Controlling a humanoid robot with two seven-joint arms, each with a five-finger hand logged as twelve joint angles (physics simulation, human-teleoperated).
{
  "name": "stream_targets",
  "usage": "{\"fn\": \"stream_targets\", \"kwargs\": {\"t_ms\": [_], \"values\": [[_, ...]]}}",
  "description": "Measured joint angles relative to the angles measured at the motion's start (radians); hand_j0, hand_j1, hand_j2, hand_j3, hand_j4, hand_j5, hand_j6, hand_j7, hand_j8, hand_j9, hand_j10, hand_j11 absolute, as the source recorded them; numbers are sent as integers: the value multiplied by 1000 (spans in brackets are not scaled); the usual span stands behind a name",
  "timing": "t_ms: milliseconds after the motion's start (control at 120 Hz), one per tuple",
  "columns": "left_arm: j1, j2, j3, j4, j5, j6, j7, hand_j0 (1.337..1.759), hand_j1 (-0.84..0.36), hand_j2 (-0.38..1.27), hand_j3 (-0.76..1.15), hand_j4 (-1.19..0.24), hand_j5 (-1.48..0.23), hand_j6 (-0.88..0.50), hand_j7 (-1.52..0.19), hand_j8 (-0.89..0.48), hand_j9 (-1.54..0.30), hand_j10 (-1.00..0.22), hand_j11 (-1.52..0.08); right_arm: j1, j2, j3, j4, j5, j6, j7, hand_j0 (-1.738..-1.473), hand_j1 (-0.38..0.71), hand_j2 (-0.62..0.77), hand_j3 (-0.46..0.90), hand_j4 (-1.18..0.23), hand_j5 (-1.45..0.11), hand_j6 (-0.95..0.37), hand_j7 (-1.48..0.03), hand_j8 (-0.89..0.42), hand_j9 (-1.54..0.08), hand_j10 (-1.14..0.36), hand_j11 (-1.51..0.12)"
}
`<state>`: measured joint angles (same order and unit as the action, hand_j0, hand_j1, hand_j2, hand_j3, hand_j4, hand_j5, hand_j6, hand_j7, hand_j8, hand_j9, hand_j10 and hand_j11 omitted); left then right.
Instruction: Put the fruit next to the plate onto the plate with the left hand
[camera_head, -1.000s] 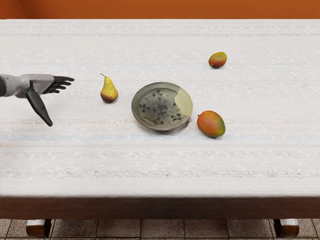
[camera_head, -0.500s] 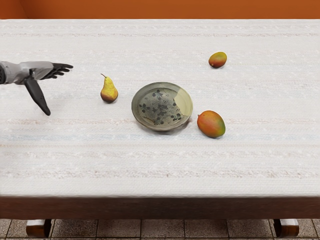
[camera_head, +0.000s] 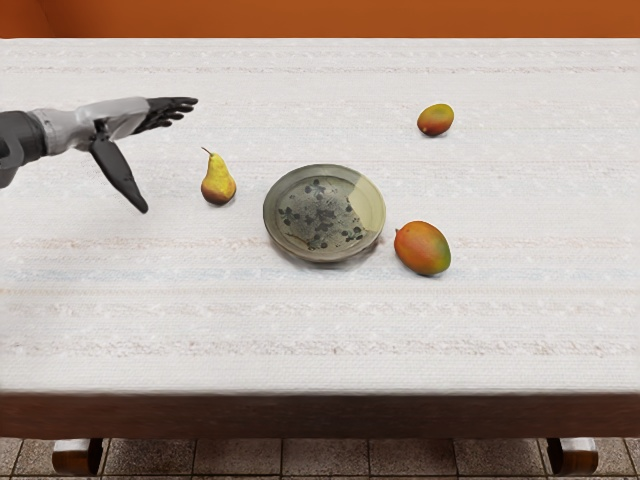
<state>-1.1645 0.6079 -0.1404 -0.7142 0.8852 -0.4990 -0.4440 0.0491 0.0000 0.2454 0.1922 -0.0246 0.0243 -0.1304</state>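
Left robot hand (camera_head: 128, 118) hovers released, fingers flat and thumb hanging down, up-left of the pear (camera_head: 218, 181), probably lining up a side grasp. That pear stands upright on the bench (camera_head: 300, 320), near the plate (camera_head: 271, 208) but not touching it.

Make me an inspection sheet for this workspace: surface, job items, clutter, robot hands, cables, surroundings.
Surface: table under a pale cloth.
Job's things: patterned plate at centre; pear upright on the cloth left of it, apart; large mango close by its right rim.
Clutter: small mango far back on the right.
Grippers: left robot hand open, holding nothing, left of the pear; the right one not in view.
Cables: nothing seen.
Surroundings: orange wall behind, tiled floor below.
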Motion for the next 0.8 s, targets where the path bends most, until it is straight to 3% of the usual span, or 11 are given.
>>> {"fn": "stream_targets", "kwargs": {"t_ms": [208,400,658,800], "values": [[13,-33,1,15,-2,3,-56,1658,349,3,0,-4,-1,-5,0,-5,0,-3,0,0,0,0,0,0,0,0,-1658,-317,-6,0,-27,-35,-27,-35,-27,-35,-27,-35],[14,-85,2,48,0,4,-65,1658,349,3,0,-5,-1,-5,0,-5,0,-3,0,0,0,0,0,0,0,0,-1658,-316,-6,0,-27,-35,-27,-35,-27,-35,-27,-35],[14,-144,17,162,5,38,-70,1658,349,3,0,-4,-1,-5,0,-5,0,-3,0,0,0,0,0,0,0,0,-1658,-316,-6,0,-27,-35,-27,-35,-27,-35,-27,-35],[5,-189,65,194,7,127,-77,1658,349,3,0,-4,-1,-5,0,-4,0,-3,0,0,0,0,0,0,0,0,-1658,-316,-6,0,-27,-35,-27,-35,-27,-35,-27,-35]]}}
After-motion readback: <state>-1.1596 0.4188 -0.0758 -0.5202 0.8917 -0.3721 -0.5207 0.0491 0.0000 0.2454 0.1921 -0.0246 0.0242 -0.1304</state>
